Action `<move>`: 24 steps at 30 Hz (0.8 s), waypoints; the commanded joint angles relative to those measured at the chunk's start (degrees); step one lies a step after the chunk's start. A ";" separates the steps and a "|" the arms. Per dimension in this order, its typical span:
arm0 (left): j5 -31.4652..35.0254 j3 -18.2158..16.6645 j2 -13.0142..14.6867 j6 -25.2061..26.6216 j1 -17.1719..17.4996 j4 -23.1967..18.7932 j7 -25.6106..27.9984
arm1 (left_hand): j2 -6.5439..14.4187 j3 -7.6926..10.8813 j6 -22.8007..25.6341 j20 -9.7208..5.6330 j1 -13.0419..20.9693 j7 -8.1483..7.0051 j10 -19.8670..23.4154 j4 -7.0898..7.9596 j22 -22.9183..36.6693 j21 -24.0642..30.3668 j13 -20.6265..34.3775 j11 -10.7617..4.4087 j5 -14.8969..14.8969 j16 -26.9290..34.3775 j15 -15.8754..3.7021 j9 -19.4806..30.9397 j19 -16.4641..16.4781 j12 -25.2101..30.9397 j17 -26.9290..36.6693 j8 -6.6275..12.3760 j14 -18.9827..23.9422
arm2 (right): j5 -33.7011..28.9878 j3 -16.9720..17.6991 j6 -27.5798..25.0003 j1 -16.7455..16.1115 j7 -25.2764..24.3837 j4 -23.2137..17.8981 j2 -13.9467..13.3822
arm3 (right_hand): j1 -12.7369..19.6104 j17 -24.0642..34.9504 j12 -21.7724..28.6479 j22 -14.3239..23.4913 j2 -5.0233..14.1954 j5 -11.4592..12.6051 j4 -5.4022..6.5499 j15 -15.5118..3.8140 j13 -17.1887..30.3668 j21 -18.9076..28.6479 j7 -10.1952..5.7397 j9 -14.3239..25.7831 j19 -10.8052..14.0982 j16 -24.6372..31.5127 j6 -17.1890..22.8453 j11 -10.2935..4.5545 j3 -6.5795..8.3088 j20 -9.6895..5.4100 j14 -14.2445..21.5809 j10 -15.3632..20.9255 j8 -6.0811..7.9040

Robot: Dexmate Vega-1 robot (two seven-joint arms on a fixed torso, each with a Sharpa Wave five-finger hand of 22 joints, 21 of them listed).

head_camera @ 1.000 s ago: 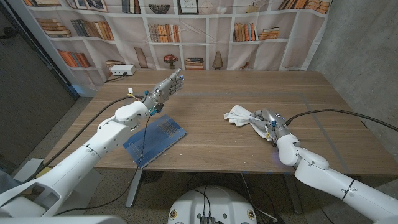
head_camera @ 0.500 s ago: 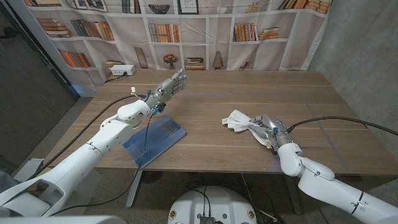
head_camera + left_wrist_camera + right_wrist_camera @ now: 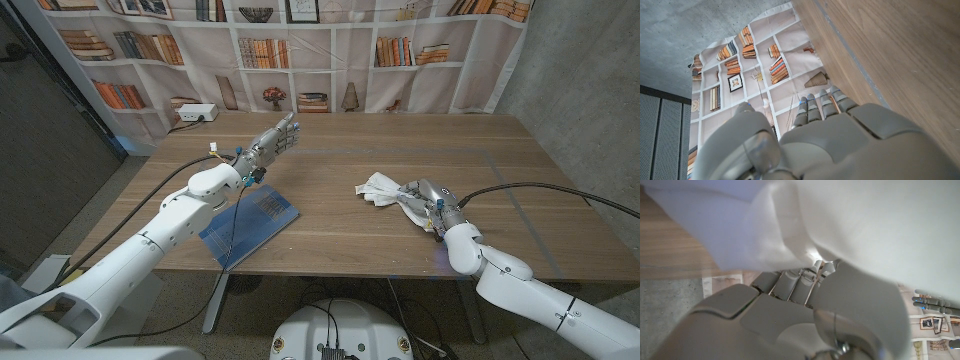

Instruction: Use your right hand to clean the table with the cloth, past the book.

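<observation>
- The right hand [image 3: 428, 198] is half buried in the cloth [image 3: 383, 188]; in the head view the fingertips cannot be made out under the folds, and the right wrist view is blurred white fabric [image 3: 850, 225] lying over the fingers [image 3: 795, 282].
- Its fingers are closed on the cloth's near end; how tightly cannot be told.
- The cloth lies on the wooden table [image 3: 400, 140], bunched and crumpled, fanning out from the right hand toward the left arm's side. It is white, soft and creased, with a few pointed corners sticking out.
- The book [image 3: 250, 225] lies flat, well apart from the right hand across the middle of the table, just beside and partly under the left forearm and a dangling cable. Its cover is blue, thin, rectangular, slightly glossy; the print on it is too small to read.
- The left hand [image 3: 273, 139] is raised above the table beyond the book, holding nothing, fingers straight and only a little apart; the left wrist view shows its grey palm [image 3: 840, 140] and fingers reaching toward a bookshelf-printed backdrop [image 3: 330, 50].
- The table has a smooth, light wood grain.
</observation>
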 commanded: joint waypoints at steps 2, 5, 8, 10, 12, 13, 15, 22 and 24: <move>-0.53 -1.06 0.80 -0.21 1.28 -0.77 0.78 | -0.08 -0.27 0.46 0.26 0.33 -0.01 0.64 0.11 0.32 -0.18 0.20 -0.01 -0.36 0.01 0.03 0.13 0.06 -0.20 0.15 -0.16 0.22 | -0.16 -0.43 0.04 5.43 0.16 6.19 2.40 | -0.08 -0.04 0.29 0.17 0.41 0.28 0.09 -3.01 0.29 -0.15 -0.15 0.19 -0.41 0.16 -0.28 -0.07 0.54 -8.07 -0.16 0.19 0.30; -0.62 -1.21 0.95 -0.20 1.32 -0.68 0.72 | -0.07 -0.28 0.46 0.23 0.35 -0.01 0.64 0.12 0.32 -0.17 0.20 0.05 -0.36 0.00 -0.04 0.14 0.10 -0.20 0.15 -0.16 0.22 | -0.18 -0.65 -0.26 6.21 0.41 6.59 2.54 | -0.10 -0.05 0.24 0.16 0.40 0.29 0.08 -3.01 0.29 -0.14 -0.28 0.19 -0.49 0.12 -0.28 -0.22 0.57 -8.08 -0.28 0.02 0.31; -0.74 -1.28 0.98 -0.34 1.15 -0.28 0.37 | -0.06 -0.28 0.44 0.25 0.36 -0.02 0.65 0.12 0.32 -0.18 0.20 -0.06 -0.37 0.01 0.06 0.14 0.06 -0.20 0.15 -0.18 0.25 | 0.02 -0.80 -0.70 6.68 0.72 6.61 2.70 | -0.16 -0.04 0.18 0.13 0.41 0.31 0.10 -3.00 0.30 -0.17 -0.33 0.20 -0.63 0.11 -0.46 -0.11 0.61 -8.07 -0.36 -0.17 0.26; -0.86 -1.37 0.96 -0.55 1.06 0.05 0.10 | -0.06 -0.28 0.44 0.28 0.37 -0.02 0.67 0.12 0.32 -0.19 0.20 -0.06 -0.37 0.01 0.02 0.14 0.06 -0.20 0.15 -0.18 0.24 | 0.07 -0.89 -0.89 6.74 0.76 6.33 2.69 | -0.19 -0.04 0.13 0.11 0.43 0.35 0.11 -2.99 0.30 -0.16 -0.42 0.22 -0.70 0.09 -0.53 -0.12 0.66 -8.07 -0.43 -0.34 0.25; -0.96 -1.40 1.01 -0.59 0.92 0.32 -0.19 | -0.05 -0.29 0.46 0.26 0.38 -0.01 0.68 0.13 0.32 -0.19 0.20 -0.01 -0.37 0.02 0.05 0.14 0.07 -0.20 0.15 -0.18 0.27 | 0.13 -0.95 -1.25 6.74 0.70 6.05 2.77 | -0.31 -0.03 0.11 0.10 0.45 0.38 0.17 -2.97 0.30 -0.15 -0.41 0.23 -0.78 0.09 -0.53 -0.23 0.67 -8.04 -0.49 -0.44 0.26; -0.98 -1.40 1.04 -0.62 0.83 0.48 -0.37 | -0.04 -0.29 0.48 0.27 0.39 0.01 0.60 0.13 0.32 -0.19 0.20 -0.08 -0.38 0.03 0.07 0.14 0.06 -0.23 0.15 -0.17 0.30 | 0.08 -1.05 -1.41 6.76 0.69 5.92 2.79 | -0.37 -0.03 0.10 0.10 0.45 0.38 0.20 -2.97 0.30 -0.15 -0.48 0.24 -0.80 0.09 -0.59 -0.24 0.66 -8.01 -0.51 -0.48 0.25; -1.08 -1.41 1.07 -0.60 0.68 0.72 -0.62 | -0.04 -0.29 0.49 0.26 0.39 -0.01 0.60 0.13 0.32 -0.19 0.20 -0.02 -0.38 0.02 0.06 0.14 0.07 -0.23 0.15 -0.17 0.29 | 0.11 -1.15 -1.80 6.78 0.74 5.63 2.81 | -0.53 -0.03 0.03 0.08 0.44 0.41 0.27 -2.95 0.31 -0.16 -0.55 0.25 -0.93 0.05 -0.56 -0.32 0.66 -8.00 -0.63 -0.71 0.28; -1.15 -0.95 0.68 -1.32 -0.25 2.55 -2.44 | -0.03 -0.30 0.48 0.26 0.41 -0.09 0.67 0.14 0.32 -0.19 0.21 -0.02 -0.39 0.02 0.11 0.14 0.08 -0.21 0.16 -0.18 0.29 | 0.55 -1.01 -1.58 6.49 0.38 4.93 2.68 | -2.77 -0.17 -0.01 -0.10 -0.35 0.70 1.03 -2.85 0.30 -0.45 -0.58 0.33 -1.70 -0.35 -1.13 -0.16 0.10 -7.85 -1.83 -1.25 0.19; -1.22 -0.73 0.44 -1.40 -0.52 3.02 -2.86 | -0.02 -0.31 0.48 0.26 0.42 -0.06 0.69 0.15 0.32 -0.19 0.21 -0.01 -0.39 0.02 0.12 0.14 0.08 -0.20 0.16 -0.18 0.30 | 0.69 -0.93 -1.36 6.39 0.43 4.69 2.47 | -3.63 -0.19 -0.08 -0.13 -0.81 0.70 1.28 -2.78 0.29 -0.54 -0.52 0.33 -1.82 -0.40 -1.50 -0.04 -0.25 -7.73 -2.12 -1.54 0.10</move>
